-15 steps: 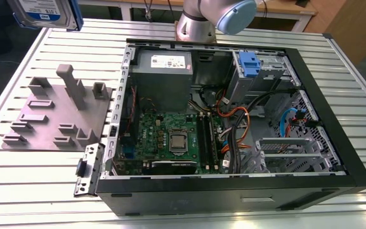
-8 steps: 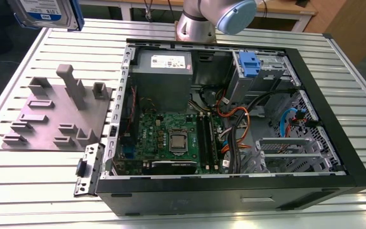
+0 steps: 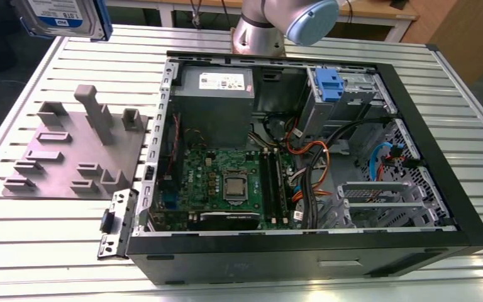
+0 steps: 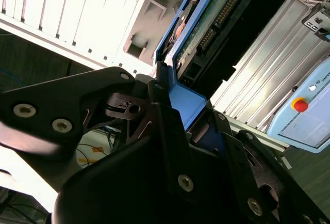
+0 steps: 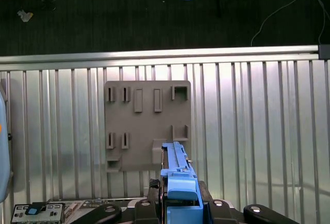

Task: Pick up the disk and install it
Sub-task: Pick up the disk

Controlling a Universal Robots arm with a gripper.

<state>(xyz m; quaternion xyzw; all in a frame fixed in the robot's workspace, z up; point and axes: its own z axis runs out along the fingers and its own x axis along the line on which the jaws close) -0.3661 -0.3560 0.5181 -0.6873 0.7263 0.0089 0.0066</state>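
**Disk held aloft in the closed claw, clear of the case**

The disk [image 3: 61,17] hung at the very top of the exterior view, on the exterior view's left, well above the slatted metal table [image 3: 468,119] and apart from the open computer case [image 3: 447,189]. In the second wrist view the gripper [image 4: 188,102] was clamped shut on it, its black fingers [image 4: 161,92] pressing on the blue rail at one end. In the first wrist view the disk [image 5: 178,164] showed edge-on, rising from the gripper [image 5: 178,199] over the grey fixture plate [image 5: 147,126], whose slots stood empty.

Judged from these pictures, the drive was a stiff, dense metal slab, fairly heavy for its size and unlikely to bend. Its bare metal faces looked smooth and would probably slip under hard pads. The blue plastic rails offered a better surface to hold, though plastic may flex under a strong squeeze.

The green circuit board [image 4: 209,20] and its row of connector pins lay exposed on one face. That side was best left untouched, and the drive likely needed to be spared knocks.

In the case, the drive cage with the blue latch tab [image 3: 329,85] sat beside the grey power supply [image 3: 216,94], near the arm's base [image 3: 258,34].
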